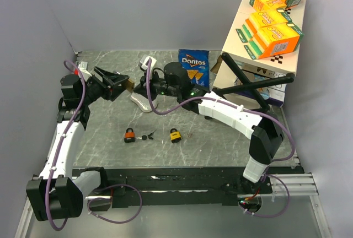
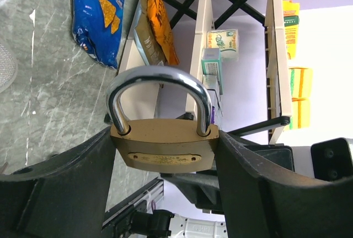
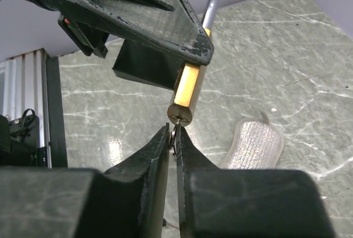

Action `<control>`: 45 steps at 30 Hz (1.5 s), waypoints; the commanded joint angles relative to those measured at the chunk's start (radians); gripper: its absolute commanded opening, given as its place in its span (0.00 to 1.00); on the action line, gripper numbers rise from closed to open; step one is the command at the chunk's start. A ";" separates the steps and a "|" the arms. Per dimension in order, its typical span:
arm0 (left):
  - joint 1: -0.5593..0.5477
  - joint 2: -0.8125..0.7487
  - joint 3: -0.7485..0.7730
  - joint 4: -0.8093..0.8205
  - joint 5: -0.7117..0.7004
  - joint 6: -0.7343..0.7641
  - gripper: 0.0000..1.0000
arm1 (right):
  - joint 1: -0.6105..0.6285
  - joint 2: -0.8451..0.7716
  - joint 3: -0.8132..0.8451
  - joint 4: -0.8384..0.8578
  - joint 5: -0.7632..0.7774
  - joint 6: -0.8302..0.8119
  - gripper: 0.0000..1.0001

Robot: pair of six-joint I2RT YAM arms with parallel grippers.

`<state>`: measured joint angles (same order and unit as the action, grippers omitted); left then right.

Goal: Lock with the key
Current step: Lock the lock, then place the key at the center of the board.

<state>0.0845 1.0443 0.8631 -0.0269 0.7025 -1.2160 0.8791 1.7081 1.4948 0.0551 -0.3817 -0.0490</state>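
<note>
Doritos bag [image 1: 194,64] beside shelf [image 1: 237,20]; orange boxes [image 1: 273,35] atop; silver pad [image 3: 255,143].

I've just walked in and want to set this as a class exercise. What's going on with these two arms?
The left gripper holds a brass padlock clear of the table, clamped by its body, with both shackle legs in the body. The right gripper pinches a key right at the lock's keyhole end. Whether the key has gone in cannot be told. Two smaller padlocks lie on the table.
</note>
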 commanded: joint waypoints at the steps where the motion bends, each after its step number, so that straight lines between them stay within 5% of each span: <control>1: 0.001 -0.020 0.076 0.104 0.025 -0.025 0.01 | 0.011 0.015 0.045 0.012 0.003 -0.014 0.10; 4: 0.001 -0.013 0.080 0.107 0.018 -0.027 0.01 | 0.009 0.005 0.033 0.014 0.009 -0.022 0.00; 24: 0.116 0.080 0.157 0.145 -0.023 0.008 0.01 | 0.011 -0.157 -0.148 0.029 0.027 -0.022 0.00; 34: 0.287 0.074 0.178 -0.171 0.074 0.229 0.01 | 0.055 0.027 -0.041 0.047 0.012 0.231 0.00; 45: 0.354 0.083 0.246 -0.554 0.032 0.599 0.01 | 0.158 0.258 0.111 0.094 0.208 0.468 0.00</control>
<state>0.4267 1.1442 1.0222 -0.4767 0.7181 -0.7925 1.0130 1.9194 1.5295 0.1009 -0.2462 0.2913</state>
